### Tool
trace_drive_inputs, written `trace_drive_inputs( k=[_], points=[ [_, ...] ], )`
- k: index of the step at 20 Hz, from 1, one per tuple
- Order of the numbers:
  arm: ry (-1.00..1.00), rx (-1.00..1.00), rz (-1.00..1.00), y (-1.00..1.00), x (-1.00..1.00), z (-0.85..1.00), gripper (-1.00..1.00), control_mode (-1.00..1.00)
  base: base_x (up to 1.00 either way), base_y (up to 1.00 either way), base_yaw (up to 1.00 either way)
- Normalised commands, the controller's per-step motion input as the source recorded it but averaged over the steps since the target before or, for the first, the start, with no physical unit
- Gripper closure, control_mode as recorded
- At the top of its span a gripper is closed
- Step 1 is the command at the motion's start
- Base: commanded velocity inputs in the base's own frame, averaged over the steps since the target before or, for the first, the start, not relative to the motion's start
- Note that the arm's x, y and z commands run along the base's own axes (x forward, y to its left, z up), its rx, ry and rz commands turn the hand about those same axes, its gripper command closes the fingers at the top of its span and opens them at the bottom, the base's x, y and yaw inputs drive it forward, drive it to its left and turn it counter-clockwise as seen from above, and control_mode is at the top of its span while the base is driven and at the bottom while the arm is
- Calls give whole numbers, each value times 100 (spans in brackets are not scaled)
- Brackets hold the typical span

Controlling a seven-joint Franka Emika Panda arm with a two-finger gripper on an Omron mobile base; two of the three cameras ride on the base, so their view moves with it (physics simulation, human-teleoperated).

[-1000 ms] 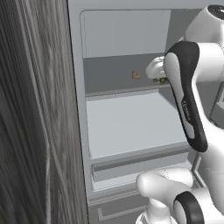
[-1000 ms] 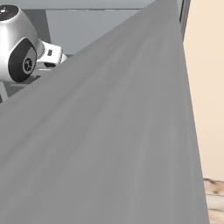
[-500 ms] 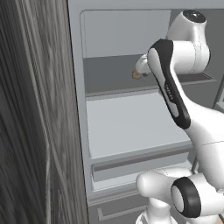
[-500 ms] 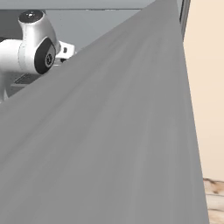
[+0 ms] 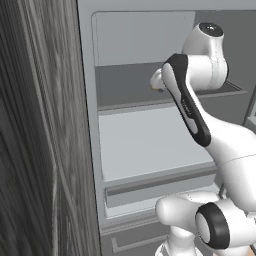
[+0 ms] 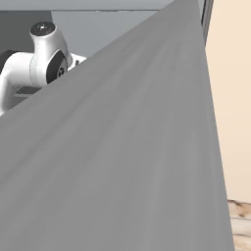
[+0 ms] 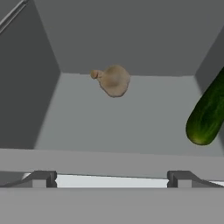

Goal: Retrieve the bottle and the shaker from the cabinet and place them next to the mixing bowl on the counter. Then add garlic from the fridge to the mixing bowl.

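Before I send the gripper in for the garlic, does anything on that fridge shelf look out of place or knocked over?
Nothing stands out. The garlic sits whole on the fridge shelf near the back wall, and a cucumber lies apart to one side. The open gripper has nothing between it and the garlic.

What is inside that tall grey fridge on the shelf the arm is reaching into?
On the fridge's pale shelf lie a small brownish-tan garlic bulb and a dark green cucumber, whose upper end runs out of frame.
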Motion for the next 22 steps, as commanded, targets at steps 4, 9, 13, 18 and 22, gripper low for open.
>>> trace_drive_inputs(
  k=[4, 9, 13, 18, 22],
  points=[
    [0, 0, 0, 5, 12, 0, -100, -100, 0, 0, 0],
    [0, 0, 0, 3, 46, -4, -100, -100, 0, 0, 0],
    [0, 0, 0, 1, 57, -5, -100, -100, 0, 0, 0],
    [0, 0, 0, 0, 30, -2, -100, -100, 0, 0, 0],
    [0, 0, 0, 0, 42, -7, -100, -100, 0, 0, 0]
  ],
)
